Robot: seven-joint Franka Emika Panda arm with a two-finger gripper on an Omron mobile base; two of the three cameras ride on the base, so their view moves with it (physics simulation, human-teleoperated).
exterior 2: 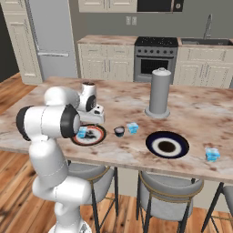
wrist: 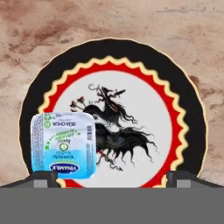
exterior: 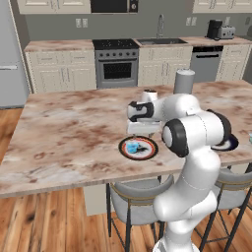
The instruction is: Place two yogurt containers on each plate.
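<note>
Marbled brown worktop (exterior 2: 200, 104) carrying everything. Leftmost in right base view: red-orange rimmed plate (exterior 2: 96, 139) with one pale blue yogurt cup (exterior 2: 82, 133) on its left side, sat flat on the white centre. Gripper (wrist: 112, 178) hovering straight above that plate, jaws spread wide, nothing between them; cup (wrist: 64, 145) resting free beside the left finger tip in hand view, label up. Same plate (exterior: 147, 152) and cup (exterior: 132, 146) visible under the white arm in left base view.

Next right on bare worktop: dark yogurt cup (exterior 2: 119, 131), then second pale blue cup (exterior 2: 132, 128) just beside it, apart from both plates. Behind those, tall grey cylinder (exterior 2: 159, 92) standing upright. Further right: blue-black rimmed plate (exterior 2: 178, 142), with no cup on it. Rightmost: third pale blue cup (exterior 2: 212, 154) near the front edge, off the plate.
</note>
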